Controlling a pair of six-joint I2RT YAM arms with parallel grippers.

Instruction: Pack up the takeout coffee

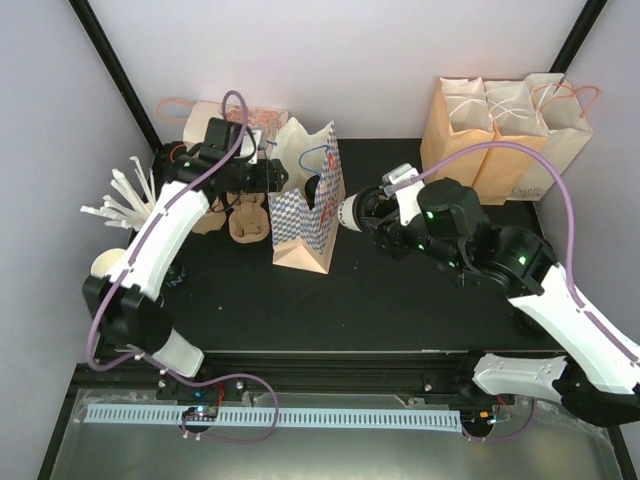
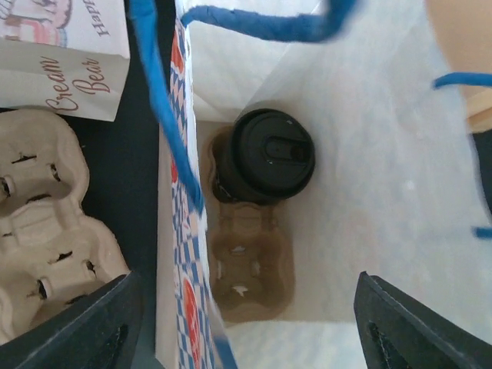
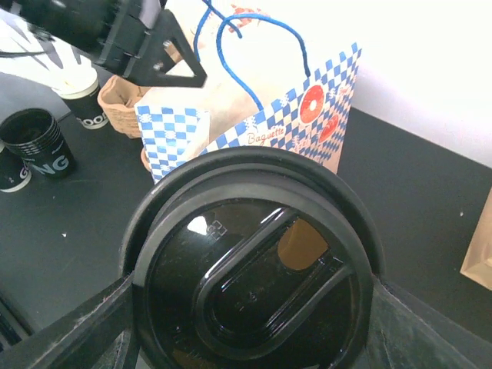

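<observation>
Right wrist view was almost filled by the black lid of a takeout coffee cup (image 3: 250,269), clamped between the right gripper (image 3: 250,323)'s two fingers, with a blue-and-white checked paper bag (image 3: 307,123) printed "Baguette" standing just beyond it. From the top external view, that held cup (image 1: 352,212) hung sideways just beside the bag (image 1: 305,215)'s open mouth, on the side facing the right arm. To do this step well, the cup would probably need turning upright and lowering straight into the free pocket, without catching the blue rope handles (image 2: 254,23) or knocking the bag wall. The left gripper (image 2: 246,323) hovered over the bag with its fingers apart and holding nothing, seemingly positioned to keep the mouth open. Looking down through the left wrist camera, the bag held a brown pulp cup carrier (image 2: 250,265) on its floor, with one lidded coffee cup (image 2: 265,154) already seated in the pocket farther from the camera and the nearer pocket bare. Outside the bag, on the side away from the right arm, lay a spare pulp carrier (image 2: 46,231) with nothing in it, and a white paper bag (image 2: 65,69) lettered "Cream Bear". Further printed cups (image 3: 38,146) stood on the black table (image 1: 400,300) beyond the bag.
</observation>
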